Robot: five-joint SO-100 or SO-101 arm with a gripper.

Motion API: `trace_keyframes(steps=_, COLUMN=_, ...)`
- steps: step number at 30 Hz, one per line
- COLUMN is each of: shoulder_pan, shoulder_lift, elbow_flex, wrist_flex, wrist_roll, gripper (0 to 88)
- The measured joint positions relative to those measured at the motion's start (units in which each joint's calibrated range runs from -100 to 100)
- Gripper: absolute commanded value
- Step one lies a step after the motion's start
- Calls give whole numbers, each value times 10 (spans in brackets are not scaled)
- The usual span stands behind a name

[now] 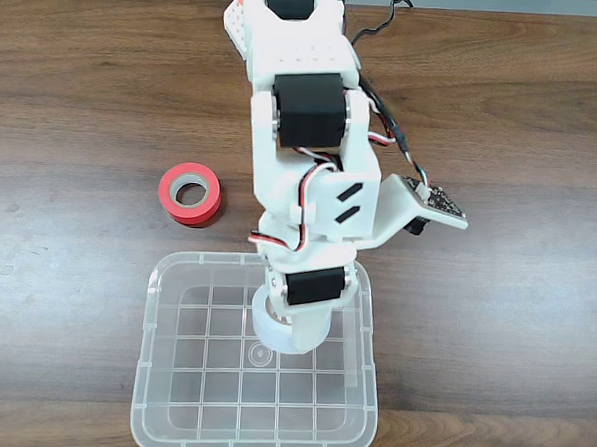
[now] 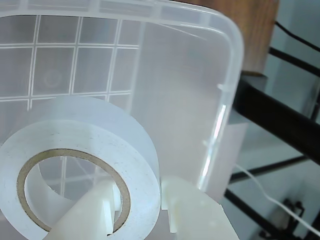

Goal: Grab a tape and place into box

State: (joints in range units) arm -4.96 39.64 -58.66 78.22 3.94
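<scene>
Tape (image 2: pixel 75 150), a small white roll with a brownish ring lining its core, is held by the gripper (image 2: pixel 137 205) over the inside of the box (image 2: pixel 235 75). In the wrist view, one white finger (image 2: pixel 92 215) is passed through the hole of the roll and the other finger (image 2: pixel 195 212) is pressed against the outer face, so that the wall of the roll is pinched between them with the fingers narrowly set. Behind the roll in that view, the grid-patterned floor of the clear box is seen, and a rounded corner of its rim is seen at the upper right, with dark bars and a thin white cable visible beyond it. In the fixed view, the white arm (image 1: pixel 302 154) is stretched from the top edge down across the brown wooden table (image 1: pixel 85 92), and its gripper (image 1: pixel 295 318) is hung over the upper middle part of the box (image 1: pixel 150 376), inside the rim. The tape (image 1: pixel 273 327) is seen there as a pale ring just below the black motor of the wrist; it is not touching the floor of the box. A red roll (image 1: pixel 191 193) with a grey core is laid flat on the table, to the left of the arm and just above the upper left corner of the box, apart from both.
</scene>
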Motion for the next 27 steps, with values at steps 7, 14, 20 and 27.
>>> trace_keyframes(steps=7, shoulder_pan=14, shoulder_lift=49, elbow_flex=-7, wrist_flex=-3, wrist_roll=0, gripper=194)
trace_keyframes(steps=14, shoulder_pan=33, shoulder_lift=73, elbow_flex=-8, wrist_flex=-3, wrist_roll=0, gripper=215)
trace_keyframes(steps=20, shoulder_pan=38, shoulder_lift=74, elbow_flex=-8, wrist_flex=-3, wrist_roll=0, gripper=215)
trace_keyframes(steps=27, shoulder_pan=39, shoulder_lift=74, elbow_flex=-8, wrist_flex=3, wrist_roll=0, gripper=214)
